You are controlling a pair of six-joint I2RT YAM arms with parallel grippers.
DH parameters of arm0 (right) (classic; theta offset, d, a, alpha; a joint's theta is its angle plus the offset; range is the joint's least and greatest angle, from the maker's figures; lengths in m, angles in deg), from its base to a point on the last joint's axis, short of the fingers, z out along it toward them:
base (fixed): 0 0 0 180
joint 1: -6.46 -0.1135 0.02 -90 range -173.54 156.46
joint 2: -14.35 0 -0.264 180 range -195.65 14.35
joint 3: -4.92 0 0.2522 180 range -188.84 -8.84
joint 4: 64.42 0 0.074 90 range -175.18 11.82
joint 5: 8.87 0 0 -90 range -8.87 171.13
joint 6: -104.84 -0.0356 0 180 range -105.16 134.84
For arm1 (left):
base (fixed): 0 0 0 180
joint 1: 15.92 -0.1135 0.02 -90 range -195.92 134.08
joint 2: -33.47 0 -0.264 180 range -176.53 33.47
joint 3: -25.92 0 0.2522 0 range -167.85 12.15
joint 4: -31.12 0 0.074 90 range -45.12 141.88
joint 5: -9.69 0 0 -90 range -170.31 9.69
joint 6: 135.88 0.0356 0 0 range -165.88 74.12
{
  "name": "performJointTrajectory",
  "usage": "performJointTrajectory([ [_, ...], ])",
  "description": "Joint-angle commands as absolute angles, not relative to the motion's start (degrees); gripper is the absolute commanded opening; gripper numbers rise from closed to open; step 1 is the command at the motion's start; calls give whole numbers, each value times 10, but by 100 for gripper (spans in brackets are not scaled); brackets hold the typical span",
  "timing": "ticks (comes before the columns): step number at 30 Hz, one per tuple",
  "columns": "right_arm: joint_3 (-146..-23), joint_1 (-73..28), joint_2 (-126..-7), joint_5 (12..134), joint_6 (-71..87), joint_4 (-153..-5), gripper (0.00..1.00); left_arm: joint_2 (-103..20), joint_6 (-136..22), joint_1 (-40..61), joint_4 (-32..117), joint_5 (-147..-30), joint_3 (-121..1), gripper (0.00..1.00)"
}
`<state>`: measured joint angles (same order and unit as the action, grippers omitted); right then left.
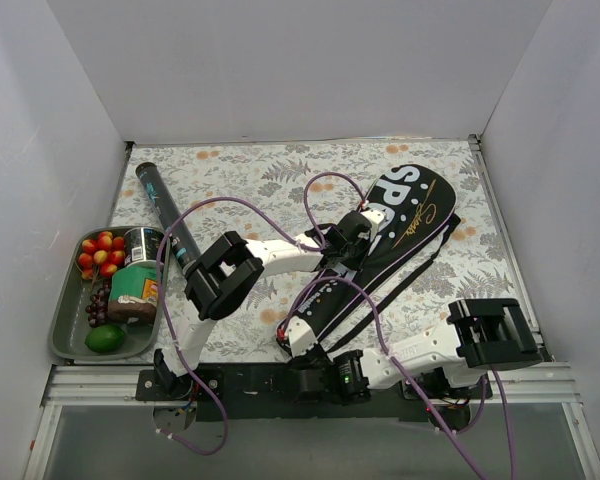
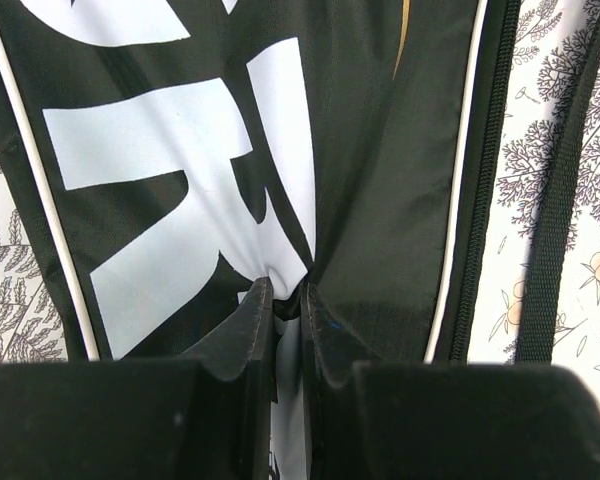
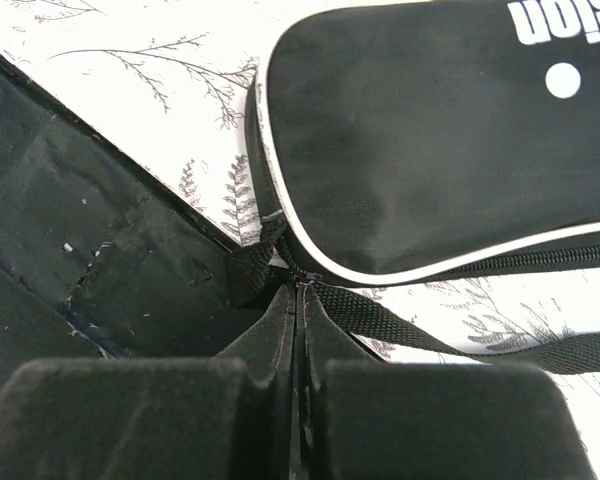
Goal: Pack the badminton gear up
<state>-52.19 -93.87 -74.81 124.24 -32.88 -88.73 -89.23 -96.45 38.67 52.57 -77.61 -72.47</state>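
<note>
The long black racket bag (image 1: 405, 215) with white lettering lies diagonally across the floral table. My left gripper (image 1: 365, 232) reaches over its middle. In the left wrist view that gripper (image 2: 288, 290) is shut on a pinched fold of the bag's fabric (image 2: 380, 150). My right gripper (image 1: 290, 330) sits at the bag's near, narrow end. In the right wrist view it (image 3: 300, 290) is shut on a thin zip pull where the zip and the strap (image 3: 500, 345) meet under the bag (image 3: 430, 130). A dark shuttle tube (image 1: 167, 212) lies at the left.
A grey tray (image 1: 65, 330) with fruit and cans stands at the left edge, beside the tube. The bag's black strap (image 2: 560, 200) trails along its right side on the cloth. White walls close in the table on three sides.
</note>
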Motion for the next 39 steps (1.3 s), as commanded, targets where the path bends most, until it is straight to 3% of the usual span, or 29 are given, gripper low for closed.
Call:
performJointTrajectory([
  [1,-564,-954,-769,1193,-292,-751,1,-939,-954,383,589,-750,-686,0],
  [11,-572,-954,-792,1238,-277,-720,1,-930,-968,383,589,-758,-684,0],
  [13,-565,-954,-770,1245,-293,-760,15,-927,-968,383,589,-757,-683,0],
  [14,-564,-954,-762,1260,-317,-781,32,-920,-969,383,590,-756,-681,0],
  [16,-564,-954,-731,1275,-342,-866,44,-915,-972,381,595,-755,-681,0],
  [17,-564,-954,-721,1288,-372,-893,56,-911,-975,378,596,-753,-679,0],
  [20,-567,-954,-673,1308,-416,-1017,67,-902,-977,365,598,-751,-666,0],
  [24,-568,-954,-591,1330,-523,-1169,69,-877,-976,342,608,-736,-647,0],
  [26,-570,-952,-562,1339,-548,-1245,82,-861,-976,323,610,-735,-634,0],
  [28,-574,-942,-523,1341,-567,-1284,84,-837,-976,309,612,-741,-632,0],
  [29,-576,-939,-509,1344,-568,-1311,91,-829,-974,299,614,-741,-630,0],
  [30,-577,-931,-485,1347,-570,-1323,91,-820,-969,294,616,-742,-631,3],
  [35,-605,-887,-423,1327,-494,-1336,94,-773,-936,286,633,-756,-634,56],
  [37,-614,-841,-407,1290,-447,-1314,95,-760,-934,286,642,-752,-640,64],
  [39,-628,-807,-402,1271,-395,-1300,95,-735,-931,286,644,-756,-645,83],
])
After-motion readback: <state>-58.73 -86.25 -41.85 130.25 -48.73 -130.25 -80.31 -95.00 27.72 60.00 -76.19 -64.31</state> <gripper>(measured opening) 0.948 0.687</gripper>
